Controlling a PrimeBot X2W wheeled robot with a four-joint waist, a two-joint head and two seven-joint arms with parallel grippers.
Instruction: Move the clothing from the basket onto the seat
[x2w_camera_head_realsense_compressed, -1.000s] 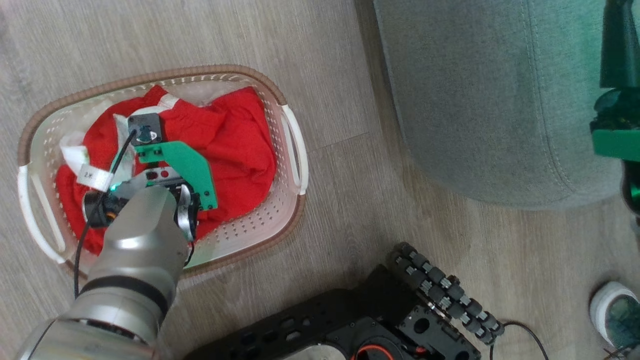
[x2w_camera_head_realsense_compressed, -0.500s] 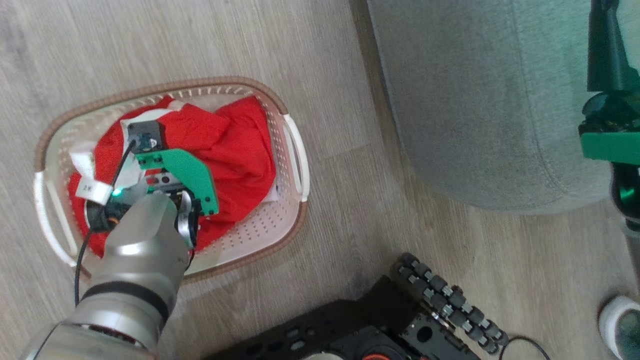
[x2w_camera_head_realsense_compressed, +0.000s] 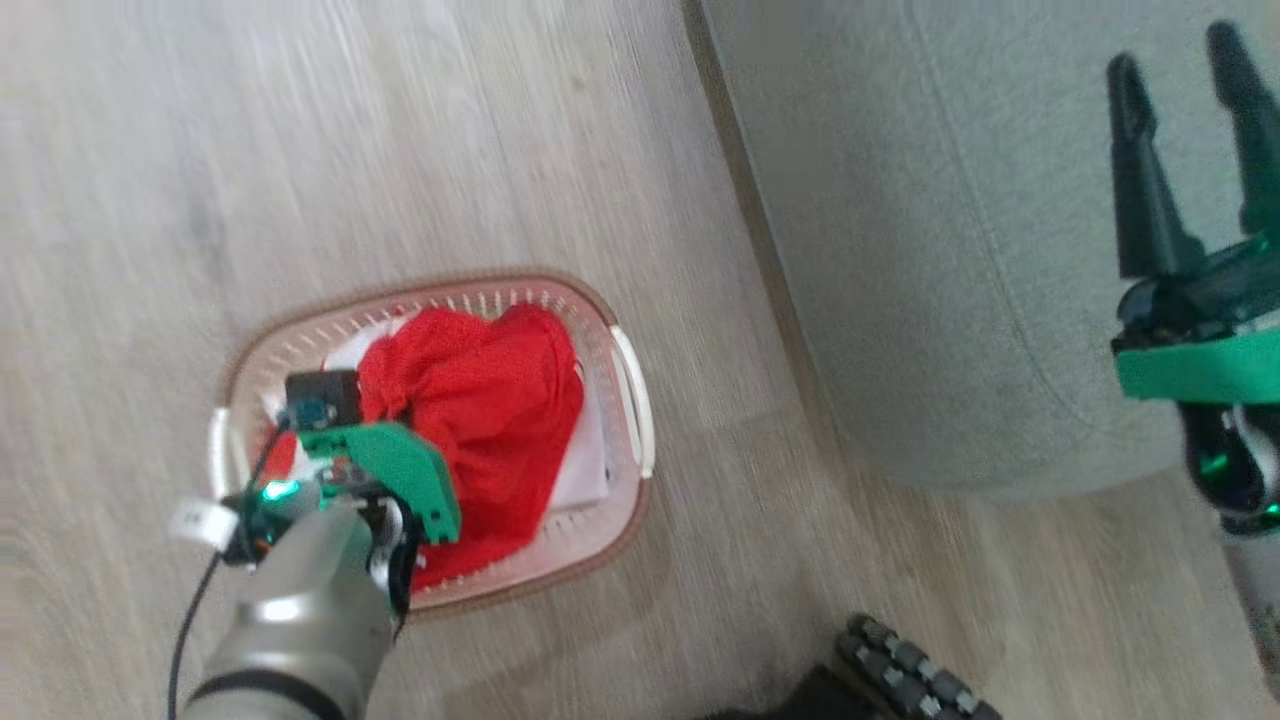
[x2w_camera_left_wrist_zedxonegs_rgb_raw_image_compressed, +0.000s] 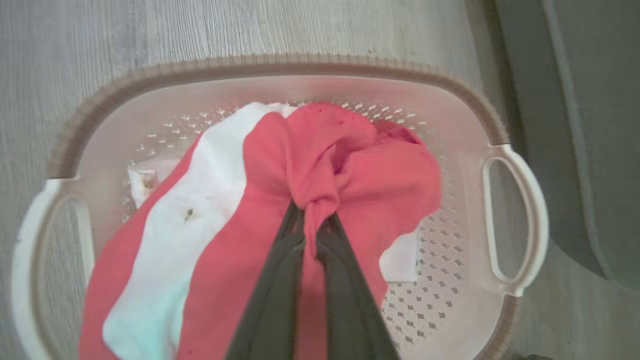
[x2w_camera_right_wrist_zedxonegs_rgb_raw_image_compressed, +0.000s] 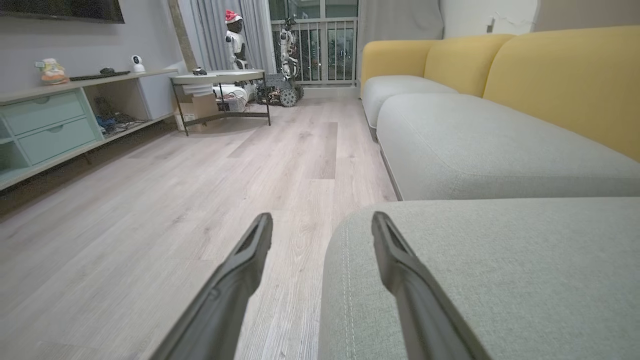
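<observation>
Lower left: a silver forearm (x2w_camera_head_realsense_compressed: 300, 610) with black band, thin black cable (x2w_camera_head_realsense_compressed: 195, 610) and green bracket (x2w_camera_head_realsense_compressed: 410, 480). Right edge: the right tool (x2w_camera_head_realsense_compressed: 1170, 50), two long dark fingers (x2w_camera_head_realsense_compressed: 1140, 190) above a green mount (x2w_camera_head_realsense_compressed: 1200, 370).

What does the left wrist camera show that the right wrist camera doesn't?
Left wrist view: the left gripper shut on a bunched fold of the red clothing, over the basket. Right wrist view: the right gripper open and empty at the edge of the seat, with yellow sofa backs and a side table beyond. Both: the wooden floor and that seat.
</observation>
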